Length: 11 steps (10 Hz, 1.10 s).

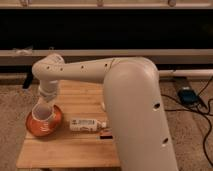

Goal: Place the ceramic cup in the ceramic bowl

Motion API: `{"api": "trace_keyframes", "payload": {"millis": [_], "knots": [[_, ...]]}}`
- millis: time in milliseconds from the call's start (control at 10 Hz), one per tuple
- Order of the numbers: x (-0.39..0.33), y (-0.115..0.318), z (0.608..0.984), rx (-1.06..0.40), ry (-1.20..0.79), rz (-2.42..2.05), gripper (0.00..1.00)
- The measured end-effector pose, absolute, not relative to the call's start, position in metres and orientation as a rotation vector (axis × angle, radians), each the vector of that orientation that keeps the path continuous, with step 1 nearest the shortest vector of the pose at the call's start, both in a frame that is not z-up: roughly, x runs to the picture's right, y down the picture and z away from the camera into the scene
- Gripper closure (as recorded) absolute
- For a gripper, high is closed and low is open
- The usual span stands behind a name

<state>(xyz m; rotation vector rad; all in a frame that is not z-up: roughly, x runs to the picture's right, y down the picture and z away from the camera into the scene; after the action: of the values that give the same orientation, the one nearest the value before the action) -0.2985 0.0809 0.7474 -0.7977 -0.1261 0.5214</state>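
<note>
Carpet (12, 107) fills the far left of what we see, running down beside the wooden tabletop (65, 150), whose left edge sits just beyond the dish. On that left part of the tabletop lies the orange-red ceramic bowl (34, 126), and we see the white ceramic cup (43, 112) upright over its middle, rim up; whether its base touches the bowl we cannot tell, since the cup hides that spot. The pincer (46, 96) is directly above the cup, at the end of the pale arm (80, 72). Its tips merge with the cup's rim, so we cannot tell how far apart they stand or whether they have hold of the cup.

Moving right, a white labelled bottle (86, 123) lies on its side near the middle of the tabletop, close to the bowl but apart from it. Just right of the bottle a small dark-and-red thing (105, 132) shows only partly; we cannot make out what it is. The arm's big white body (140, 115) covers the right part of the tabletop and is cut off at the bottom edge.

Bare wood lies in front of the bowl and bottle, up to the front edge. At far right, dark cables (200, 107) and a small box (188, 95) lie on the carpet.
</note>
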Motion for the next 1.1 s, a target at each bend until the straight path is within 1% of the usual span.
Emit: {"api": "trace_keyframes", "payload": {"millis": [100, 600, 1100], "knots": [[-0.300, 0.080, 0.749, -0.799, -0.126, 0.521, 0.20], [-0.291, 0.069, 0.751, -0.801, -0.124, 0.530, 0.20], [-0.232, 0.019, 0.736, -0.739, -0.150, 0.614, 0.20]]}}
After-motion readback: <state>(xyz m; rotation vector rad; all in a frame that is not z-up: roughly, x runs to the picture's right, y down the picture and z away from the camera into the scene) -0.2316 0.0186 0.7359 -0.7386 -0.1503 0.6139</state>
